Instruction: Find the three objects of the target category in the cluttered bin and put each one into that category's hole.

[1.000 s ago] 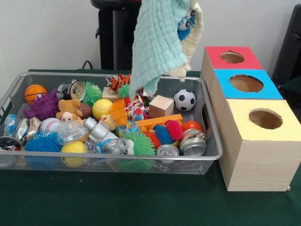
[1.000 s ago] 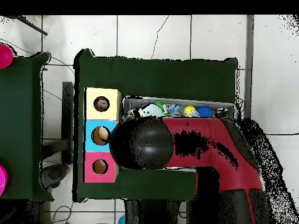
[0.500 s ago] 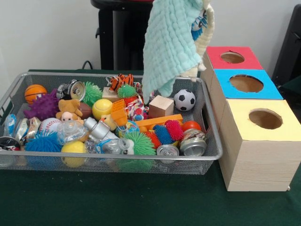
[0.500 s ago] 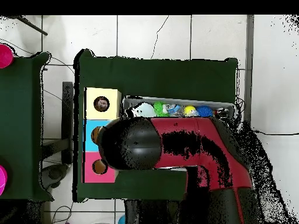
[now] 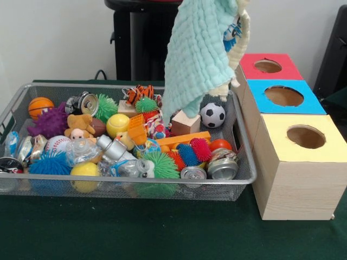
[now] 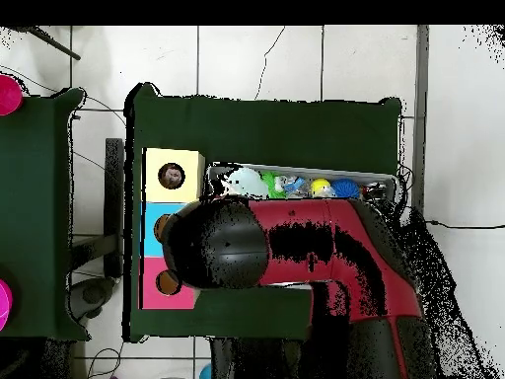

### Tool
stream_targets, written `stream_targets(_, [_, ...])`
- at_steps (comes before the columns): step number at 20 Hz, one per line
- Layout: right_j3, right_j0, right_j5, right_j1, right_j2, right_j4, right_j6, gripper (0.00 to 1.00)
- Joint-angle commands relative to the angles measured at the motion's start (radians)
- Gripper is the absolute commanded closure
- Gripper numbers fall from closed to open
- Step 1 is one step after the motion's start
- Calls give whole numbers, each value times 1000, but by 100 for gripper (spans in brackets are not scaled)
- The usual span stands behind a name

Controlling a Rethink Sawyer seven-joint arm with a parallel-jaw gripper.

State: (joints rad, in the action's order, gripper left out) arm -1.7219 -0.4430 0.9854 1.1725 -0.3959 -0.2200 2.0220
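The wire-mesh bin [image 5: 245, 160] is full of toys. A confetti-print film wad [image 5: 157, 125] lies near its middle, and a clear crinkly wad [image 5: 81, 150] lies front left. The yellow-topped box's hole [image 5: 306, 136] is at the front right, apart from the bin; it also shows in the overhead view [image 6: 173, 177]. A mint-green cloth [image 5: 199, 57] with cream plush and a blue print hangs from the top edge over the bin's right back corner. My gripper is hidden above it and holds it up. In the overhead view my arm [image 6: 296, 247] covers most of the bin [image 6: 296, 171].
Blue-topped box [image 5: 283, 96] and red-topped box [image 5: 268, 66] stand behind the yellow one. The bin also holds spiky balls [image 5: 157, 162], silver cans [image 5: 222, 169], a soccer ball [image 5: 213, 115], a wooden block [image 5: 184, 124] and a teddy bear [image 5: 80, 125]. The black pedestal [image 5: 135, 43] stands behind.
The hanging cloth has moved right, from over the bin's middle back toward the boxes. In the overhead view the arm's head has shifted toward the boxes.
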Motion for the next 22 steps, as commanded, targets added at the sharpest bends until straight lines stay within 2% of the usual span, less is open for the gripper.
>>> stream_targets(1, [-64,7,-18,-31,8,-25,-16,100])
stream_targets(10, [-69,39,-16,-31,14,-18,27,100])
stream_targets(22, [-135,23,-79,-6,30,-16,-5,100])
